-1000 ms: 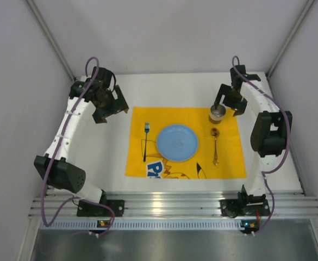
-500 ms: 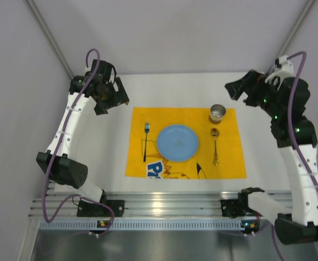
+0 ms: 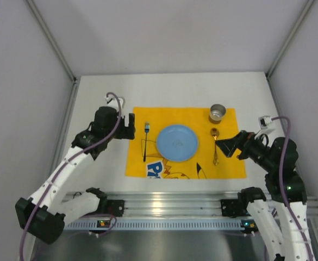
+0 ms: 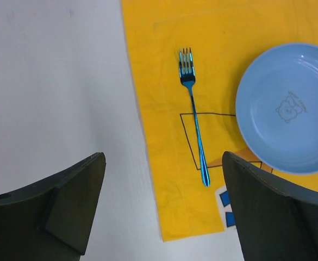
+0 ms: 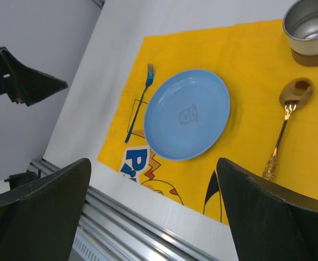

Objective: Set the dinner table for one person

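The white dinner table carries a yellow cartoon placemat. On the placemat lie a blue plate, a blue fork to its left, a gold spoon to its right, and a metal cup at the far right corner. My left gripper hovers open by the placemat's left edge, above the fork and beside the plate, holding nothing. My right gripper hangs open and empty near the spoon, looking across the plate and cup.
A ridged aluminium rail runs along the near edge, with both arm bases bolted to it. Grey wall panels close in the left, right and far sides. Bare white tabletop lies left of the placemat.
Both arms have pulled back from the far side toward the near edge. The left gripper came in beside the fork. The right gripper left the cup and rose up near the spoon.
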Tool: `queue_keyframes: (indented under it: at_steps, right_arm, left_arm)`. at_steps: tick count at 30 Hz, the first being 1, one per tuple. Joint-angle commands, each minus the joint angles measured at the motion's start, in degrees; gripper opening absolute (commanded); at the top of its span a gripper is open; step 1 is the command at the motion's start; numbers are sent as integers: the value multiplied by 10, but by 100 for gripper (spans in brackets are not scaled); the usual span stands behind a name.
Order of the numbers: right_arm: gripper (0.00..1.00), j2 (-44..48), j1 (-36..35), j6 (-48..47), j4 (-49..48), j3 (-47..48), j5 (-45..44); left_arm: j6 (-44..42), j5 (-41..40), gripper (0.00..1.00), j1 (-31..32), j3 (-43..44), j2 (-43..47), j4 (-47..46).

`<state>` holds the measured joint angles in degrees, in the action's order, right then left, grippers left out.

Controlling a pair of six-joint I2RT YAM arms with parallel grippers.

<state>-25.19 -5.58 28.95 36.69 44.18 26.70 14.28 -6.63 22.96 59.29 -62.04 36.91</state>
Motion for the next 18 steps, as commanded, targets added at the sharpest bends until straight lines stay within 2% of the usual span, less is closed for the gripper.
queue_keyframes:
  at_steps: [1, 2, 5, 8, 12, 18]
  right_arm:
    - [100, 15, -6, -14, -12, -8, 22]
    - [100, 11, -5, -13, -11, -8, 20]
    - [100, 4, -5, -7, -4, -9, 9]
    - [100, 8, -5, 0, 8, -2, -16]
    - [100, 12, -7, 6, 9, -1, -16]
    - [100, 29, -7, 10, 1, -4, -3]
  left_arm:
    - [-106, -83, 94, 15, -77, 90, -227]
    - [-103, -108, 95, 15, -108, 103, -248]
    - [-101, -85, 93, 14, -151, 140, -308]
    - [-98, -68, 92, 14, -175, 157, -316]
    - [-72, -100, 92, 14, -206, 184, -309]
    - [-86, -109, 97, 11, -333, 228, -387]
